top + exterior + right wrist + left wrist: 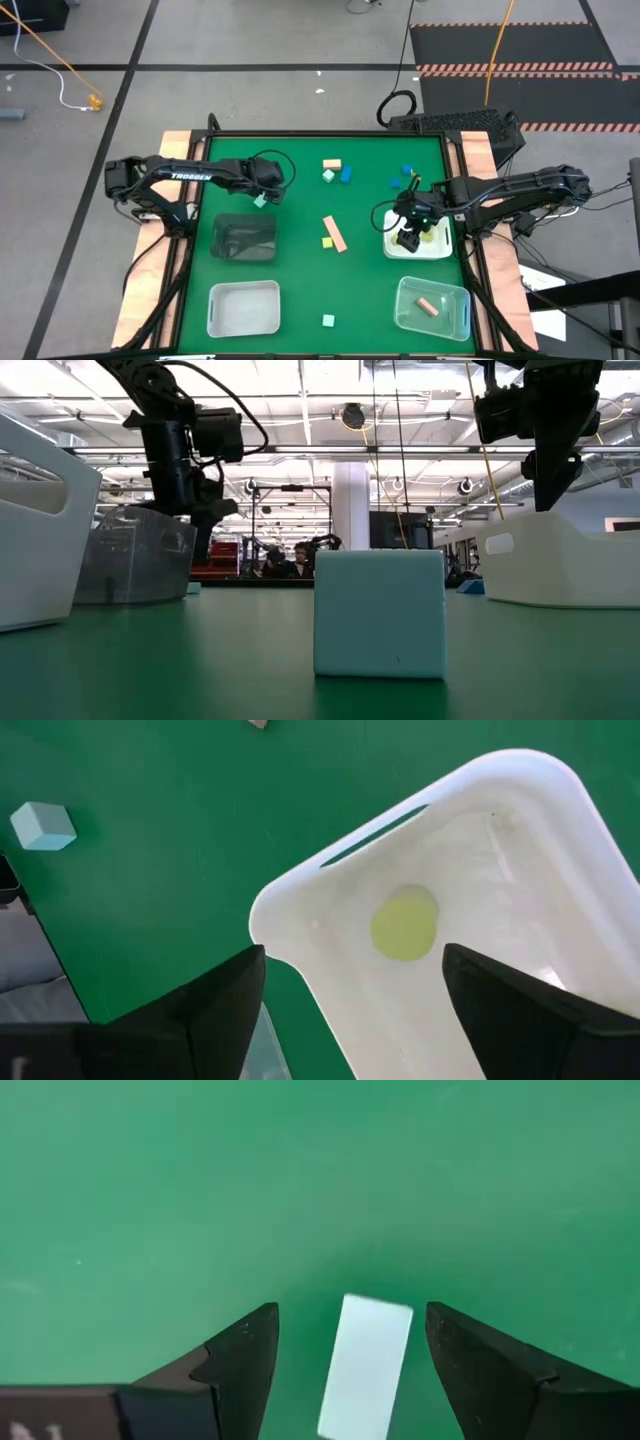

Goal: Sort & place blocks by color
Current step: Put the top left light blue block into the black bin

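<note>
Blocks lie scattered around the salmon bar [335, 234] at the middle of the green table [300, 290]. A yellow-green block [327, 242] touches that bar; a salmon block [332, 163], a mint cube [328, 176] and blue blocks [346, 174] sit beyond it. The right gripper [408, 240], to the bar's right, hangs with fingers spread and empty over the white tray [440, 250], where a yellow-green cylinder [404, 924] lies. The left gripper [262, 198], to the bar's left, is open, its fingers straddling a pale mint block [364, 1365] without touching it. Another mint cube [328, 320] sits nearer the front edge.
</note>
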Controlling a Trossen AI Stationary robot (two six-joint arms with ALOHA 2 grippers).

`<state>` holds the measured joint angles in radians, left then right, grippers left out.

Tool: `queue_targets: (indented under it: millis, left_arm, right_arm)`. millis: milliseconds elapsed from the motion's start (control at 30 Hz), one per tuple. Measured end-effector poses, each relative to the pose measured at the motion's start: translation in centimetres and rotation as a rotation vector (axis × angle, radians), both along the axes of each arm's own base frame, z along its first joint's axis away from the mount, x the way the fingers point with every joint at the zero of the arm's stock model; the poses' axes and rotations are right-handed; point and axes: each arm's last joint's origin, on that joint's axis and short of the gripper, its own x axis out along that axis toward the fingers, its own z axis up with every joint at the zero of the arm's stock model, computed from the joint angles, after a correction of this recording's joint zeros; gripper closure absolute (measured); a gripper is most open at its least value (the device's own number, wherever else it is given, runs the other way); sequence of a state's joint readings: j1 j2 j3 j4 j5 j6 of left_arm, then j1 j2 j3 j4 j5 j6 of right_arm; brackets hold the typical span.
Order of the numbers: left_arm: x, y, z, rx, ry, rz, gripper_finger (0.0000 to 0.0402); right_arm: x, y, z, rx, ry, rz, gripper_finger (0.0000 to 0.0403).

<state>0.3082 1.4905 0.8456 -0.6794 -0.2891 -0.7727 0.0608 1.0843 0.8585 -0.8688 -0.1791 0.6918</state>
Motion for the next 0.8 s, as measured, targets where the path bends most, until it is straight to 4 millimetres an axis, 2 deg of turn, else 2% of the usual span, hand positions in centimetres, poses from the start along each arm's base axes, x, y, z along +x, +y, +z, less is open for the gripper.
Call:
queue_targets:
  millis: [467, 800]
  left_arm:
    - [-0.7, -1.0, -1.5, -0.024, 0.039, 0.009, 0.0149]
    - [-0.1, -1.4, -2.4, -0.052, 0.042, -0.011, 0.0149]
  right_arm:
    - [0.3, 0.0, 0.1, 0.0, -0.035, 0.0, 0.011]
    - [0.3, 0.0, 0.1, 0.0, -0.037, -0.001, 0.011]
